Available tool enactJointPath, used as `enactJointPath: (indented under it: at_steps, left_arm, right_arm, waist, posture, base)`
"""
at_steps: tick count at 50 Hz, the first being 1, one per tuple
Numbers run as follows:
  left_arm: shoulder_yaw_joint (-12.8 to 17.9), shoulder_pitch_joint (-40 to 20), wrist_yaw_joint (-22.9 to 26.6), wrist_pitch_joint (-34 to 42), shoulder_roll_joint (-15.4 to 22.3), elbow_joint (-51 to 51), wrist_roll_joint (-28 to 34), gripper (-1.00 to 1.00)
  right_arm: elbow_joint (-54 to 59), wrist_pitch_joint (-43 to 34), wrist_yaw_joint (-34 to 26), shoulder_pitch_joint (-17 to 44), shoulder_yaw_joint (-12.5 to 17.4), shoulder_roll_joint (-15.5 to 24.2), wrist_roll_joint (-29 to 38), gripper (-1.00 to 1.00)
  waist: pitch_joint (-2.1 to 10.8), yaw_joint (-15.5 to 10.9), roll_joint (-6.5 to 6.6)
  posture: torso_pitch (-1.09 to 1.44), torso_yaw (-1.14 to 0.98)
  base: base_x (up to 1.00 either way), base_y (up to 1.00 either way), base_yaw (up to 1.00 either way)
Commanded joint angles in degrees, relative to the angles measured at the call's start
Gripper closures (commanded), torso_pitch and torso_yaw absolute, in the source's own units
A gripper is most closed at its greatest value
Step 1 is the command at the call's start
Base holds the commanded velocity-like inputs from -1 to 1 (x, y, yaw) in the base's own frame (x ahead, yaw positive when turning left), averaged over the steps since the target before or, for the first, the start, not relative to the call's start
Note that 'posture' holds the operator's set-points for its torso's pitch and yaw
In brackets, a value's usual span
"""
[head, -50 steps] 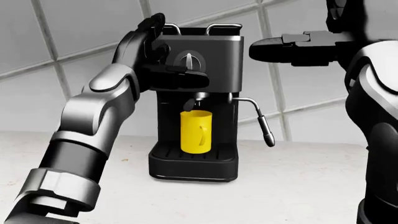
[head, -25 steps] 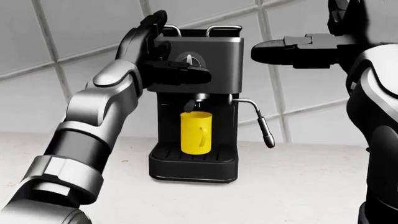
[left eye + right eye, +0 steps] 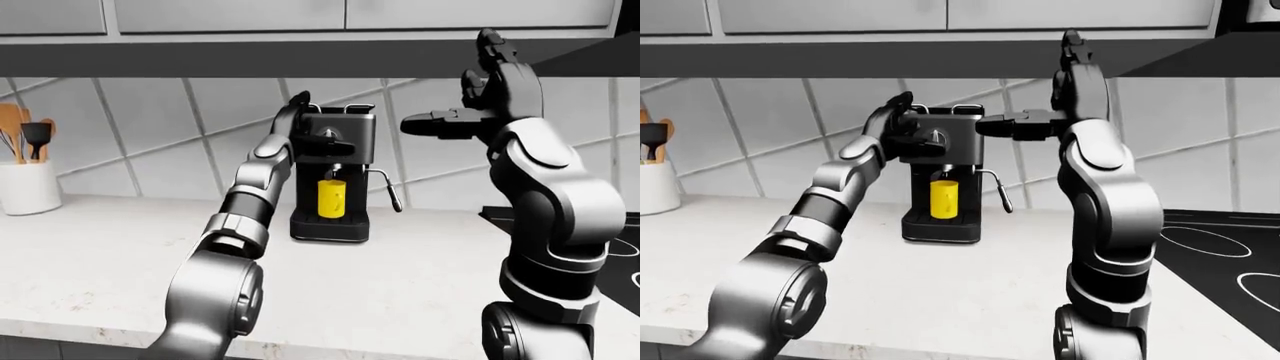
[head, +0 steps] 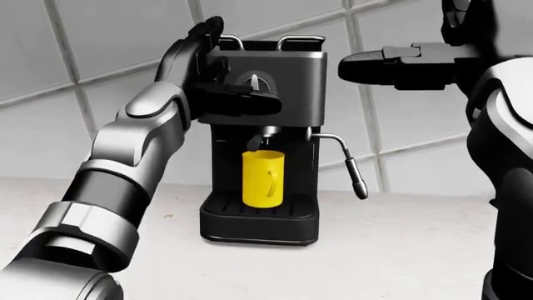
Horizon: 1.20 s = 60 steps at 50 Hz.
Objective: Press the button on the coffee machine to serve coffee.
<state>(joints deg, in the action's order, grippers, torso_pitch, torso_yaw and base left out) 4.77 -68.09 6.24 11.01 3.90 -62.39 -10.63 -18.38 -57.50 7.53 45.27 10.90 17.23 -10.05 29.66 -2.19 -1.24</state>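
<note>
Left hand (image 4: 208, 75) on coffee machine (image 4: 267, 125) – fingers (image 4: 245, 103) at its face, yellow cup (image 4: 263, 178) beneath spout

One coffee machine (image 4: 262, 144), one yellow cup (image 4: 262, 178), two hands, one utensil crock (image 3: 28, 187), three utensils (image 3: 25, 135)

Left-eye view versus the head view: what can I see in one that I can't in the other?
Only the left-eye view shows the white utensil holder with its spoons at far left, the cabinets above, a dark stovetop at right, and the whole right hand raised apart from the machine. Only the head view, being closer, shows the round dial clearly, with a finger of the left hand just below it. Both show the coffee machine, yellow cup, steam wand and counter.
</note>
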Motion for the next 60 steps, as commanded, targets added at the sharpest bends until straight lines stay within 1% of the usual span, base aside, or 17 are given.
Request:
enactJointPath:
  at_steps: [1,8,11,18,25,29,33,39,48,60]
  left_arm:
    - [0.26,-2.66,0.32,-1.47,0.52,2.39,-0.12,-1.0]
    - [0.55,-2.88,0.85,-2.1,0.3,1.96,-0.48,-1.0]
    - [0.69,-3.06,0.5,-3.45,0.14,1.25,-0.69,-1.0]
    - [0.69,-3.56,0.06,-3.44,0.04,1.35,-1.03,-1.0]
    - [0.77,-3.77,-0.79,-4.03,0.31,1.32,-1.19,-1.0]
    - [0.79,-3.69,-0.65,-4.42,0.45,1.09,-1.29,-1.0]
    - [0.84,-2.91,-0.69,-4.97,0.49,1.16,-1.42,-1.0]
    - [0.93,-3.04,-0.34,-4.04,0.53,0.88,-1.87,-1.0]
    - [0.77,-3.03,-1.61,-4.58,0.23,0.9,-1.67,-1.0]
    - [0.91,-2.96,-0.93,-5.15,0.04,-0.24,-1.7,-1.0]
  right_arm:
    - [-0.33,1.44,0.09,1.72,0.25,0.45,0.13,-1.0]
    - [-0.74,1.27,0.24,1.4,0.33,0.36,0.0,-1.0]
    - [-0.67,1.65,0.28,1.03,0.28,0.23,-0.01,-1.0]
    - [-0.82,1.84,0.23,0.55,0.47,0.32,-0.18,-1.0]
    - [-0.79,2.07,0.34,0.28,0.42,0.2,-0.25,-1.0]
    - [-1.17,1.13,0.44,0.94,0.52,0.42,-0.4,-1.0]
    - [-0.76,1.81,0.42,0.65,0.39,0.28,-0.34,-1.0]
    - [-0.46,1.9,0.44,0.87,0.22,0.23,-0.27,-1.0]
    - [-0.47,2.29,0.45,0.38,0.37,0.15,-0.34,-1.0]
    - [-0.83,2.86,0.47,-0.83,0.55,-0.03,-0.42,-1.0]
  waist:
    - [-0.44,-0.02,-0.09]
    - [-0.57,-0.02,-0.12]
    - [-0.81,0.01,-0.14]
    - [-1.04,0.1,-0.21]
    - [-1.06,0.17,-0.15]
    - [-1.05,0.2,-0.14]
    - [-1.09,0.22,-0.11]
    - [-1.1,0.24,-0.12]
    - [-1.71,0.27,-0.27]
    - [-1.88,0.35,-0.2]
  posture:
    - [-0.9,0.0]
    - [-0.88,0.0]
    - [-0.87,0.0]
    - [-0.87,0.0]
    - [-0.87,0.0]
    - [-0.87,0.0]
    - [-0.87,0.0]
    - [-0.87,0.0]
    - [-0.83,0.0]
    - [-0.83,0.0]
  base:
    - [0.0,0.0,0.0]
    - [0.0,0.0,0.0]
    - [0.0,0.0,0.0]
    - [0.0,0.0,0.0]
    - [0.0,0.0,0.0]
    - [0.0,0.0,0.0]
    - [0.0,0.0,0.0]
    - [0.0,0.0,0.0]
    - [0.0,0.0,0.0]
    - [0.0,0.0,0.0]
